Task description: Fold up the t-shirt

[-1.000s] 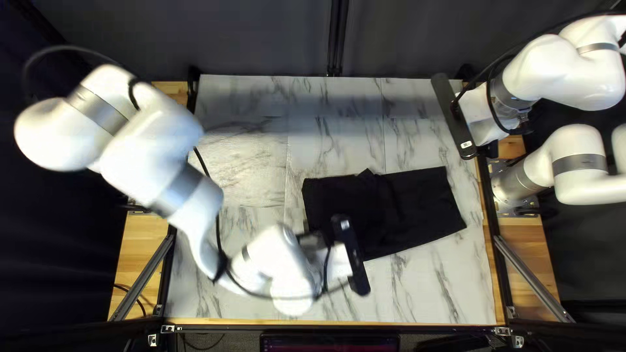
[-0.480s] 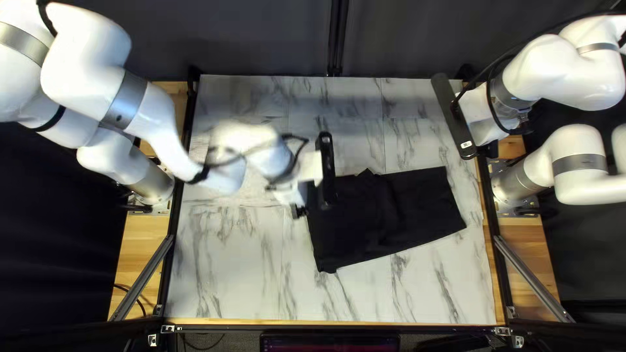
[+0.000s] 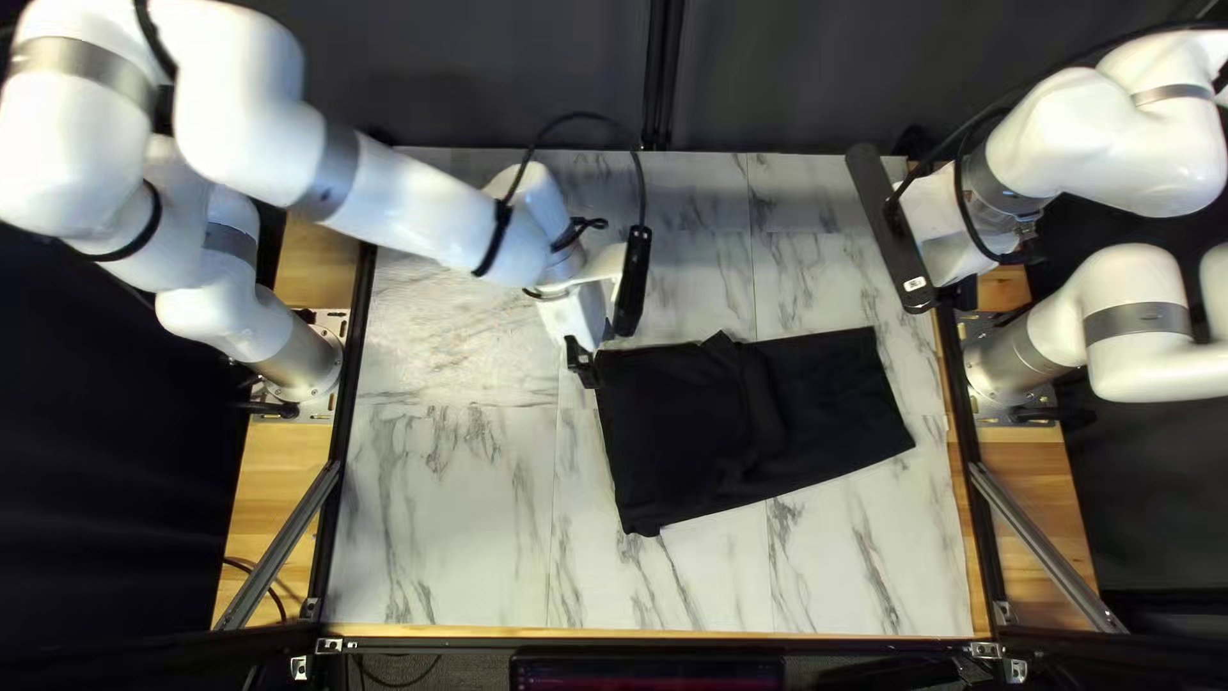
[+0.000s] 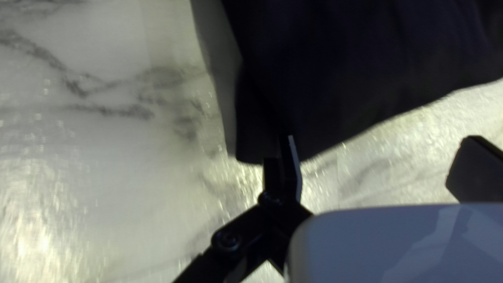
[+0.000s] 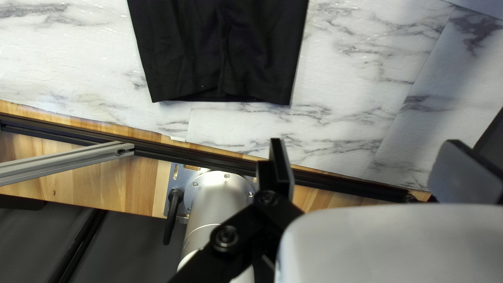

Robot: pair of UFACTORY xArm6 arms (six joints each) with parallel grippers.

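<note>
Hanging by a corner of the shirt [image 3: 684, 422], which lies a bit crooked on the surface [image 3: 448, 525], my left claw [image 3: 589, 358] is spread wide, and my right claw [image 3: 988, 271], by the surface's right edge in the top left view, is spread wide too.

From where I stand, this looks like a robot lab. Two big white robot arms are here: the left arm [image 3: 397, 205] sits at the table's nine o'clock, the right arm [image 3: 1126, 128] at three. The table [image 3: 448, 525] has a stone-look top and wood [image 3: 288, 493] beside it. Metal bars [image 3: 279, 547] slant at four and eight o'clock. A dark curtain [image 3: 819, 77] hangs at twelve.
</note>
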